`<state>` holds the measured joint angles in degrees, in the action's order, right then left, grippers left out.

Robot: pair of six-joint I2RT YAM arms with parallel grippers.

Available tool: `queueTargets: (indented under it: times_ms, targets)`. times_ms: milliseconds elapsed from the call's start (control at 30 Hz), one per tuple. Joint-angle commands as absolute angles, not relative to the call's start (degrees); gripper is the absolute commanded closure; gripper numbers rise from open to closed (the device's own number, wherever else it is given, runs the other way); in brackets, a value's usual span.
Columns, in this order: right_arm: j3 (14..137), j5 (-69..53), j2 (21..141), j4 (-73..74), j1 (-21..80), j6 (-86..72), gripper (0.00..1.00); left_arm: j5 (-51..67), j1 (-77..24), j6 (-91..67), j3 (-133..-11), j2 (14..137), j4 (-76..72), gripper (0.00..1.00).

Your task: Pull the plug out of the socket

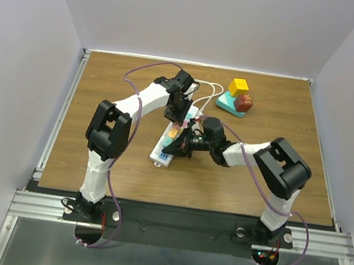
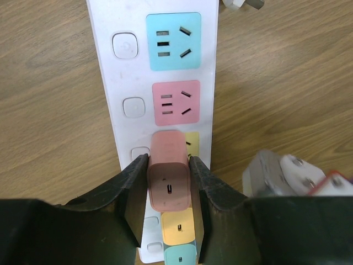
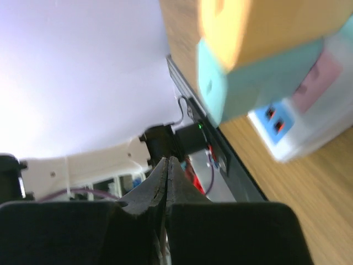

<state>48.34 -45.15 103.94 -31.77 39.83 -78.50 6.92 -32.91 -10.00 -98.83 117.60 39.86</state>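
Black fingers (image 2: 129, 201) of the left hand (image 2: 169, 161) filled the bottom of the left wrist view. They pinched a salmon-pink charger plug (image 2: 168, 185), with one finger flat against each side. That plug sat in the power strip (image 2: 118, 83), over a yellow outlet face (image 2: 192, 141) (only a sliver showed past the plug's edge). Farther along the strip lay a pink outlet face (image 2: 176, 102) and then a teal outlet face (image 2: 172, 41), each with a white button beside it. Nearer than the plug stood a yellow charger (image 2: 179, 227) and a teal charger (image 2: 182, 256), partly hidden between the fingers.

The right hand (image 3: 167, 168) had its fingers pressed together with nothing between them. In its own view the two nearer chargers loomed close and blurred.

From overhead, the strip lay slantwise in the middle of the wooden worktop (image 1: 103, 96). The left hand was over its middle and the right hand was low beside its near end (whether touching it, I could not tell). A thin white cord (image 1: 208, 89) looped from the strip's far end. Near the cord sat a teal triangular block (image 1: 228, 104) carrying a yellow cube (image 1: 239, 87) and a reddish-brown block (image 1: 245, 102).
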Motion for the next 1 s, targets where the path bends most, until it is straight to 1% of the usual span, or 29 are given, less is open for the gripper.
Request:
queueTargets:
  times_ms: [0,233,333,433,633,967]
  targets:
    - [50.3,-40.8,109.8,-45.6,40.3,-86.4,1.0,8.9,-33.2,-11.1,-99.8,117.6,39.0,1.0]
    - [51.7,-31.3,117.7,-51.8,40.2,-91.3,1.0,9.1,-33.2,-11.7,-96.5,115.1,38.6,1.0]
    - [51.2,-29.4,118.8,-53.3,40.2,-92.6,1.0,9.2,-33.2,-11.8,-96.0,114.6,38.6,1.0]
    - [52.1,-30.2,120.3,-59.8,40.2,-95.1,0.99,9.4,-33.2,-11.9,-95.2,114.3,38.5,1.0]
    - [52.0,-34.1,116.8,-62.8,40.1,-95.2,0.99,9.2,-33.2,-11.3,-93.9,114.2,38.4,1.0]
    - [50.4,-34.0,113.5,-63.3,40.1,-95.3,0.99,9.3,-33.2,-11.2,-95.3,115.0,39.0,1.0]
